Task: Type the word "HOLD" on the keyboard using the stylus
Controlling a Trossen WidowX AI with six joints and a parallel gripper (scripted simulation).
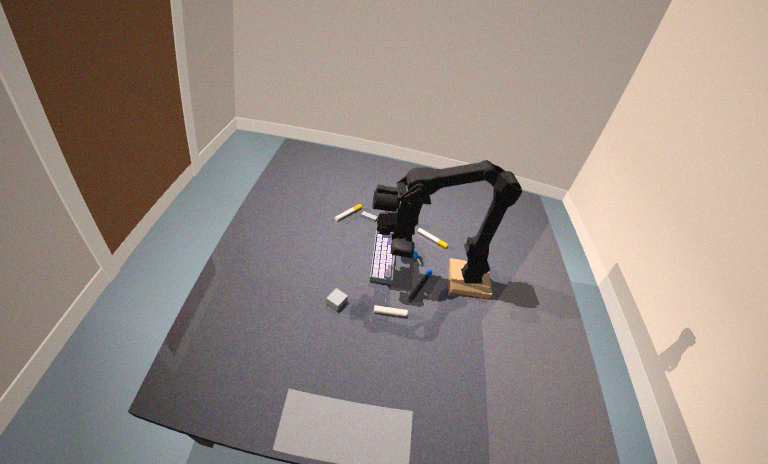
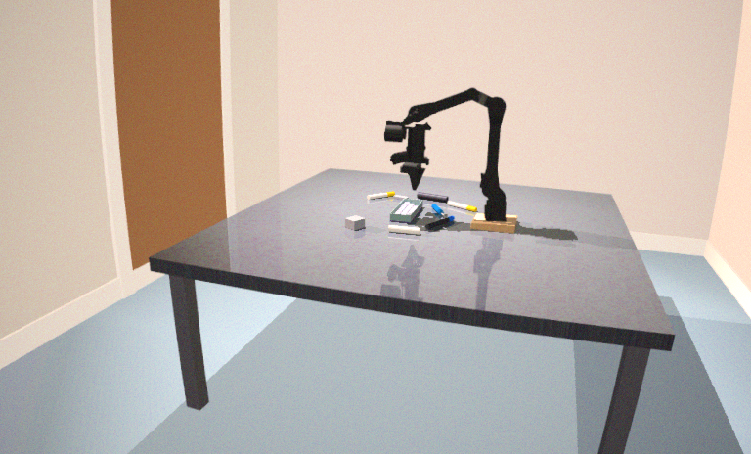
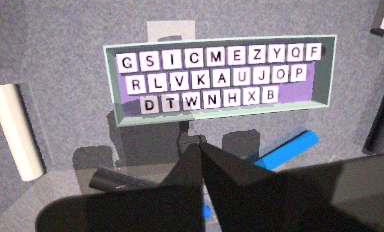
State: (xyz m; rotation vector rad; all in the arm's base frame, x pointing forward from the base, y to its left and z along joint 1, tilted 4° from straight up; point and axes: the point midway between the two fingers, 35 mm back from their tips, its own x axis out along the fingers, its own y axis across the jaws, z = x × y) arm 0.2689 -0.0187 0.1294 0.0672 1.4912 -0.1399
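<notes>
The keyboard [image 1: 382, 259] [image 2: 406, 209] [image 3: 324, 77] is a green tray with white letter keys. Its H key [image 3: 232, 98], O key [image 3: 281, 74], L key [image 3: 158, 82] and D key [image 3: 149, 105] show in the wrist view. The blue stylus [image 1: 416, 255] [image 2: 436, 208] [image 3: 287, 152] lies on the desk on the arm-base side of the keyboard, partly hidden by the gripper in the wrist view. My gripper [image 2: 415, 187] [image 3: 198, 150] is shut and empty, fingertips together, pointing down well above the desk.
A black marker with a blue end [image 1: 420, 285] [image 2: 440, 222] and a white cylinder [image 1: 390, 311] [image 2: 404, 229] [image 3: 20, 132] lie near the keyboard. A grey cube [image 1: 336, 299] [image 2: 355, 222], two yellow-ended white pens [image 1: 347, 212] [image 1: 432, 238] and a black cylinder [image 2: 431, 197] lie around.
</notes>
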